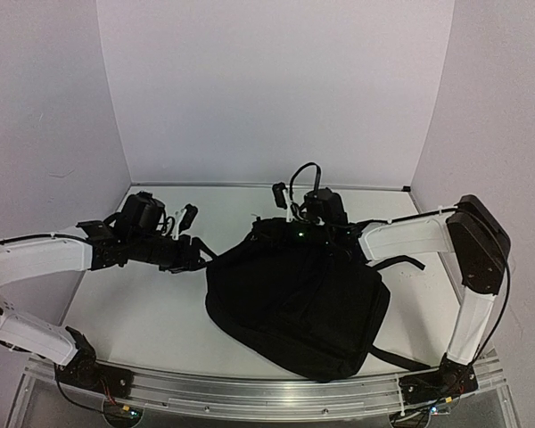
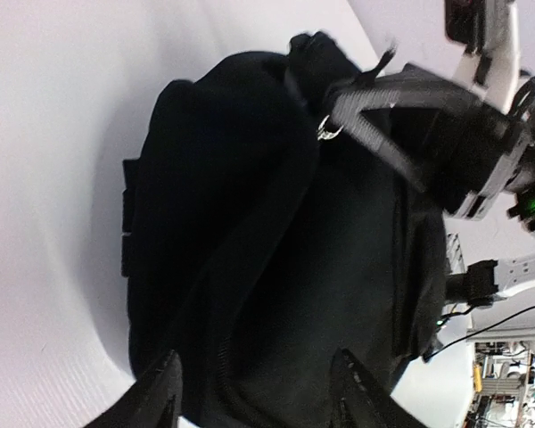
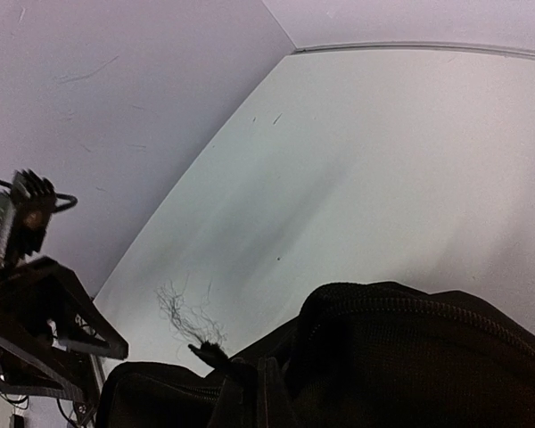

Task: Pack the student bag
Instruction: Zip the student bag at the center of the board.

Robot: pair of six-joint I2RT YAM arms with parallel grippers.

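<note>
The student bag (image 1: 294, 299), a large black fabric backpack, lies in the middle of the table with a strap trailing at its near right. My left gripper (image 1: 205, 253) hovers at the bag's upper left edge. In the left wrist view its jaws (image 2: 260, 392) stand open over the dark fabric (image 2: 250, 267), gripping nothing. My right gripper (image 1: 290, 234) is at the bag's far top edge, shut on a small tab of the bag beside a metal ring (image 2: 328, 132). A frayed strap end (image 3: 205, 343) pokes out by the right gripper (image 3: 267, 388).
White walls close in the table (image 1: 152, 303) at the back and both sides. A metal rail (image 1: 250, 392) with the arm bases runs along the near edge. Cables loop above the right wrist (image 1: 303, 174).
</note>
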